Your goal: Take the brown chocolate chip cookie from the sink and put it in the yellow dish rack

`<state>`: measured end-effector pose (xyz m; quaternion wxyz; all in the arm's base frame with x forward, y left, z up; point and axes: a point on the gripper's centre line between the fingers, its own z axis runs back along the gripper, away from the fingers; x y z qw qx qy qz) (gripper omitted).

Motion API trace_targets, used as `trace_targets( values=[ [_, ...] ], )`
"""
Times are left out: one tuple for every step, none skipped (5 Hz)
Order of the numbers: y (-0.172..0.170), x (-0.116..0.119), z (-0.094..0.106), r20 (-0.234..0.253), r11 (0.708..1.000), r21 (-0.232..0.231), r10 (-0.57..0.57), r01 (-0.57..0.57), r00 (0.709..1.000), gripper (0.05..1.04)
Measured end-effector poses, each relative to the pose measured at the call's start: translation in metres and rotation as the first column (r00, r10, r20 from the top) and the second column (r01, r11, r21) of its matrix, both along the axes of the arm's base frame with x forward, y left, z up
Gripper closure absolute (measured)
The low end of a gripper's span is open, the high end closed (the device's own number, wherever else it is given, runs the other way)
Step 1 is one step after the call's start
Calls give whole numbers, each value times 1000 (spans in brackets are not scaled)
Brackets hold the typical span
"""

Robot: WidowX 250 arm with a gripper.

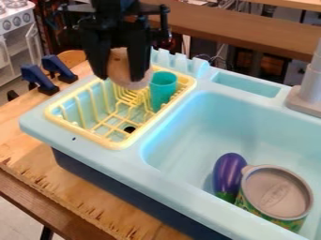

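The black gripper (119, 75) hangs over the back part of the yellow dish rack (113, 143), shut on a rounded pinkish-tan object (118, 68). The object sits between the two fingers and bulges past the right one. Just to its right, a teal cup (164, 85) stands upright in the rack. Inside the light blue sink basin (182, 126), a purple eggplant (229, 169) lies beside an open-looking round metal can (276, 193) with a green patterned side.
A grey faucet (308, 89) rises at the right rear of the sink. Blue clamps (39, 78) grip the wooden table (25, 136) on the left. Behind the sink runs a wooden beam (251, 28), and a toy stove (16, 18) stands at upper left.
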<state>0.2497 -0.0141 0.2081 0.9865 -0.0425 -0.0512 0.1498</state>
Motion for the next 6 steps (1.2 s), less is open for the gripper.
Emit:
trace_targets(
  values=[
    [12, 7, -14, 42, 998, -35, 48, -46, 998, 469],
    [26, 16, -37, 45, 994, -73, 82, -78, 996, 469],
    [40, 23, -49, 33, 991, -70, 115, -113, 993, 469],
    [48, 26, -69, -44, 988, -75, 134, -137, 990, 469],
    [50, 30, -80, -83, 988, -74, 131, -137, 988, 469],
    [50, 34, -100, -135, 989, -72, 122, -132, 983, 469]
  ],
)
